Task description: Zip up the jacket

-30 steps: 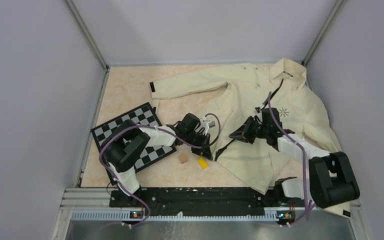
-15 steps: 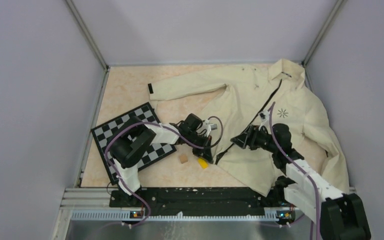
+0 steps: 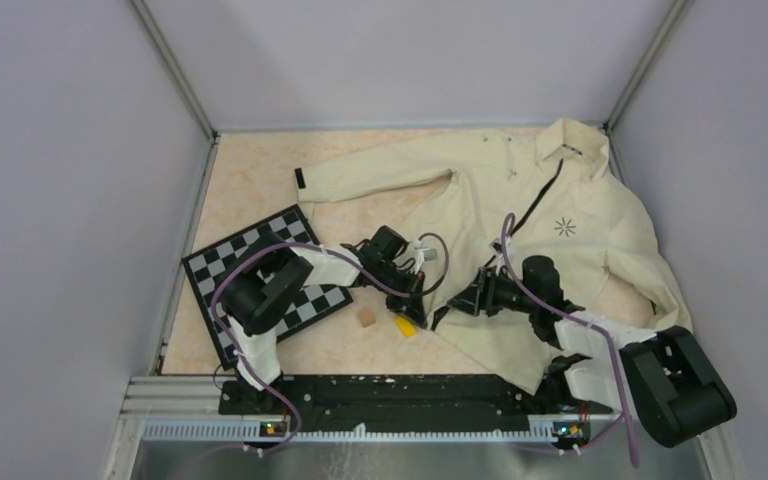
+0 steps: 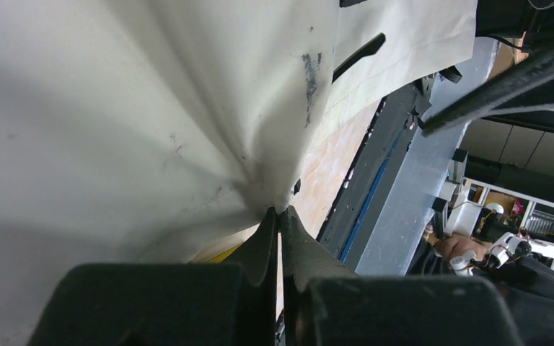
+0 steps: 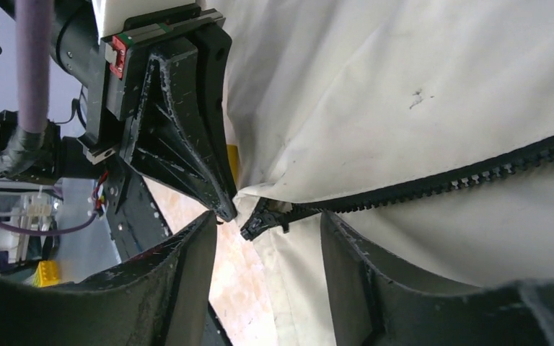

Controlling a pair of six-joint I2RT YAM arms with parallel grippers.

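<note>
Cream jacket (image 3: pixel 580 215) spread on the table's (image 3: pixel 260 180) right, left gripper (image 4: pixel 279 210) clamped on its hem, right gripper (image 5: pixel 268 218) parted astride the zipper end (image 5: pixel 258 225), holding nothing, yellow block (image 3: pixel 405 326), tan cube (image 3: pixel 366 317), checkerboard (image 3: pixel 222 262) nearby.

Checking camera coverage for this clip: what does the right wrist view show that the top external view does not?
Right wrist only: individual teeth of the dark zipper, its lower end between the fingers of the open right gripper. Top external only: black-and-white checkerboard, small tan block, black starburst logo. Both: cream fabric jacket, left gripper pinching its edge.
</note>
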